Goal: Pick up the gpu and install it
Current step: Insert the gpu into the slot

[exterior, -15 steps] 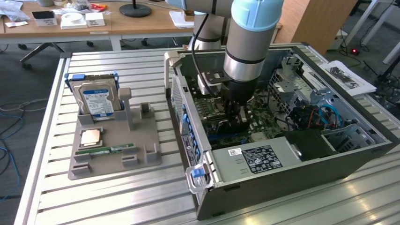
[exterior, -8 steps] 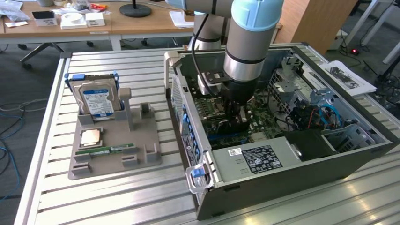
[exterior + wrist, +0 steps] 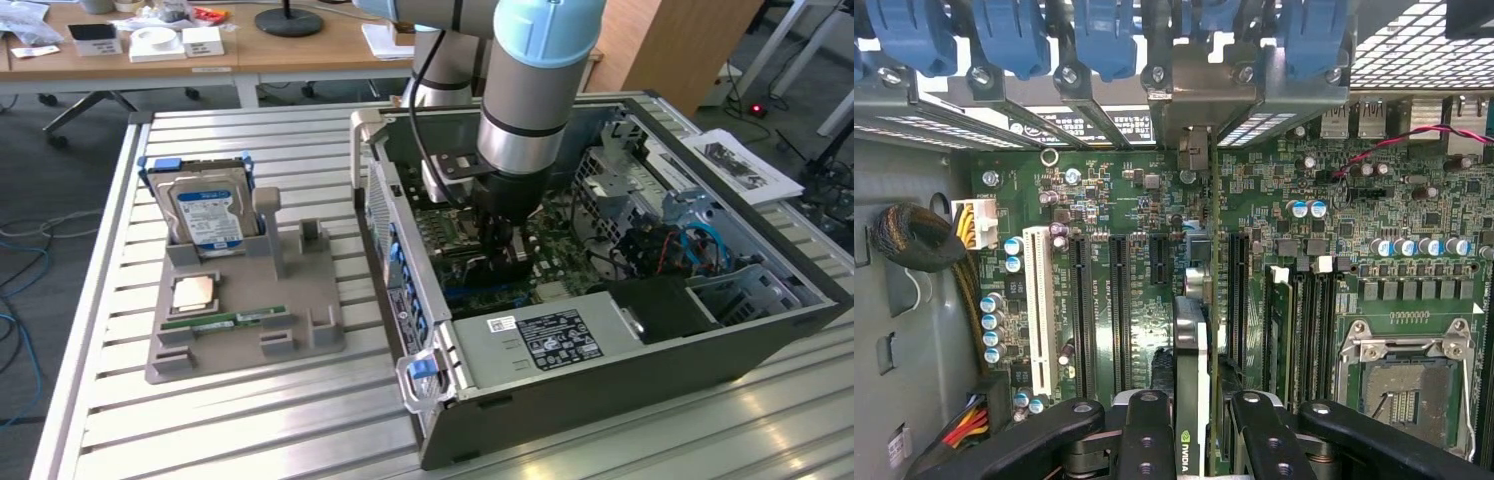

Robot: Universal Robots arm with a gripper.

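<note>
My gripper (image 3: 1196,432) is down inside the open computer case (image 3: 601,350), shut on the gpu (image 3: 1192,350). In the wrist view the card shows edge-on between the two black fingers (image 3: 1144,430), with a logo on its top edge. It stands upright over the motherboard (image 3: 1134,200), in line with the black expansion slots (image 3: 1119,310). Its metal end bracket (image 3: 1194,150) reaches the rear slot opening. Whether it sits fully in the slot I cannot tell. In the exterior view the gripper (image 3: 501,250) hangs low over the board under the arm.
Blue slot latches (image 3: 1014,35) line the case's rear wall. A white slot (image 3: 1037,310) and an empty CPU socket (image 3: 1399,385) flank the card. On the exterior view's left, a grey fixture (image 3: 300,335) holds a hard drive (image 3: 207,210), a CPU (image 3: 196,292) and a RAM stick (image 3: 227,320).
</note>
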